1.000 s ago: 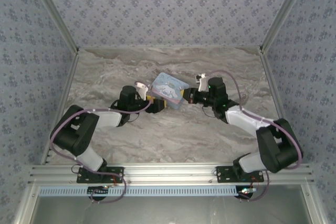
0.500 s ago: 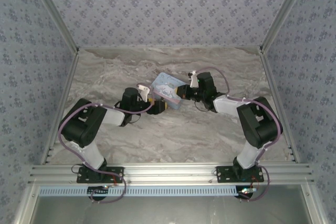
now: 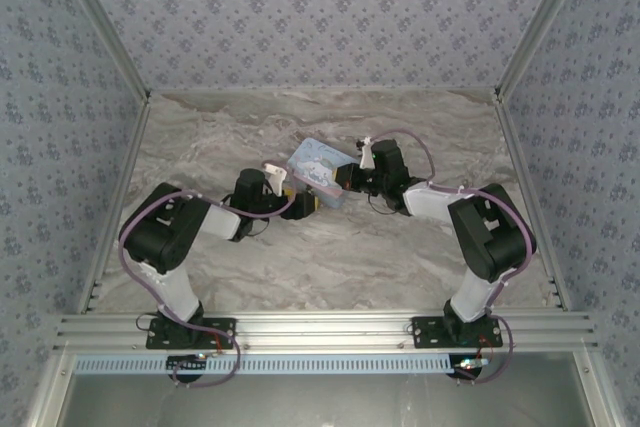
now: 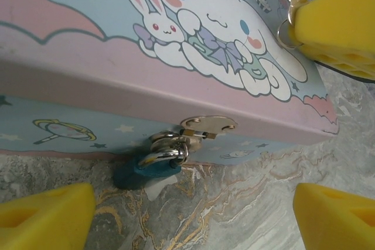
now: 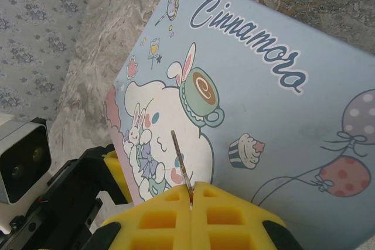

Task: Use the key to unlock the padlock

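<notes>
A pale blue cartoon tin (image 3: 318,165) lies askew mid-table on the marble-patterned table (image 3: 300,267). Floral-papered walls (image 3: 320,7) enclose the left, right and far sides.

Tin (image 4: 88,45): pale blue, pink band, white cartoon rabbits.
Padlock (image 4: 143,171): teal-blue, silver shackle.
Table (image 4: 246,203): grey marble veining.
Walls (image 3: 320,17): blue-grey floral print.

Glossy printed tin (image 4: 88,68), bright metal hasp (image 4: 208,126), bare metal key (image 5: 179,156), perhaps plastic-cased padlock (image 4: 146,171).
</notes>
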